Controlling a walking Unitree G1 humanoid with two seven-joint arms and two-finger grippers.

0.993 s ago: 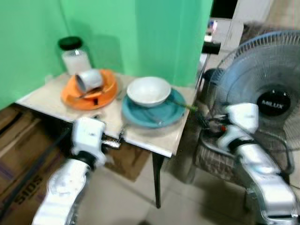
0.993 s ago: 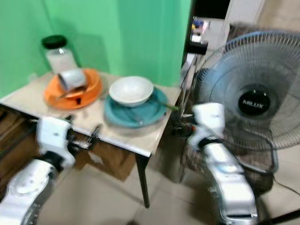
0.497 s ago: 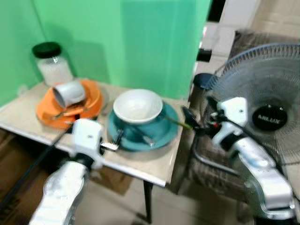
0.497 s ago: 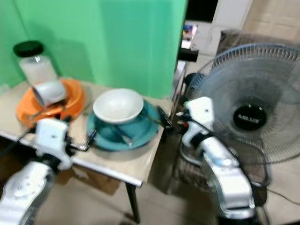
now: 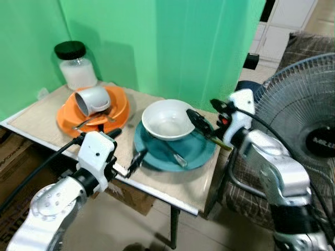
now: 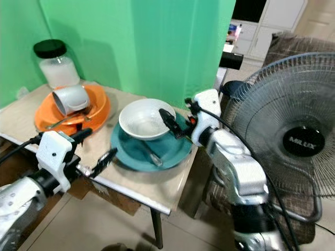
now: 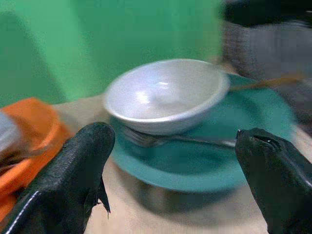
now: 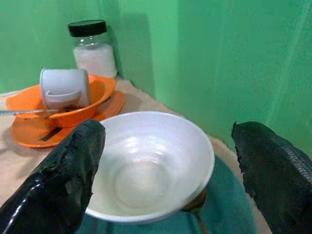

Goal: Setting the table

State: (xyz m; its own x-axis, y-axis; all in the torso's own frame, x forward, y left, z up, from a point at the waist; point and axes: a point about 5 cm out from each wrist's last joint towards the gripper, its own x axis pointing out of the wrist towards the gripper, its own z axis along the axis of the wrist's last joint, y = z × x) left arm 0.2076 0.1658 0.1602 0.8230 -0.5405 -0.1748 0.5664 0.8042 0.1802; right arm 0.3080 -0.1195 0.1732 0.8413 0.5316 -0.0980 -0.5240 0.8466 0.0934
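Closed in on counter since half second earlier; both arms moved nearer dishes.

Risks: white bowl sat loose on teal plate with fork under rim — careless nudge could tip bowl or slide plate toward near edge. Cup lay tilted in orange bowl; jar behind.

Left pincer at near edge, fingers spread wide, empty. Right pincer beside bowl's rim, fingers wide apart, empty.

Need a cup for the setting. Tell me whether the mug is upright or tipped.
Tipped. The mug lies on its side in the orange bowl, its mouth facing sideways.
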